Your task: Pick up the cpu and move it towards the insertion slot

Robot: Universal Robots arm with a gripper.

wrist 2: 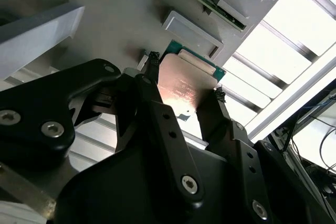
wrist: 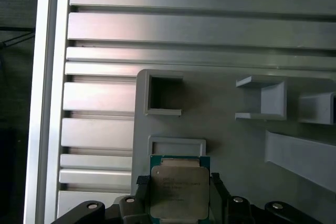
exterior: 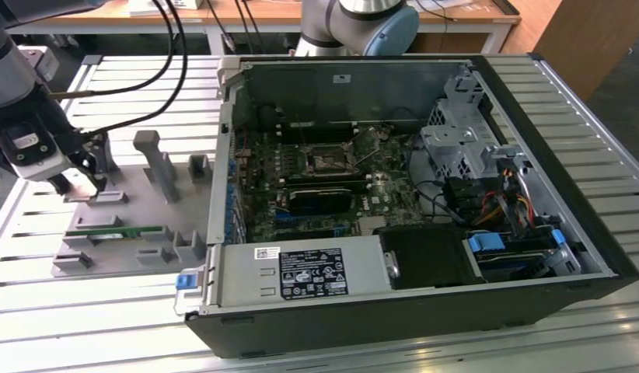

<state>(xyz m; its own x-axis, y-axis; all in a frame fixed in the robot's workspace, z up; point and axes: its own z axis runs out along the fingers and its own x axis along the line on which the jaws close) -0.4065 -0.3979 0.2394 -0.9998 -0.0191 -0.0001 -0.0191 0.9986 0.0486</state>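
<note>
Slatted bench [exterior: 568, 101] lies open around the grey plate [exterior: 133, 198] near its edge at the exterior view's left. There the gripper [exterior: 79, 185] is clamped on the cpu [wrist: 179, 192], one chip edge hidden behind the fingers [wrist 2: 157, 108]. The insertion slot [exterior: 327, 162] sits well apart, walled in by the case [exterior: 403, 311].

cpu [wrist: 178, 195], silver face with green rim, sits between the gripper [wrist: 179, 184] fingertips [wrist: 142, 186], black tips against two opposite edges. Grey fixture plate [wrist: 220, 129] behind it with a square pocket [wrist: 163, 95] and raised brackets [wrist: 262, 98]. Slatted metal table [wrist: 184, 30] around the plate
</note>
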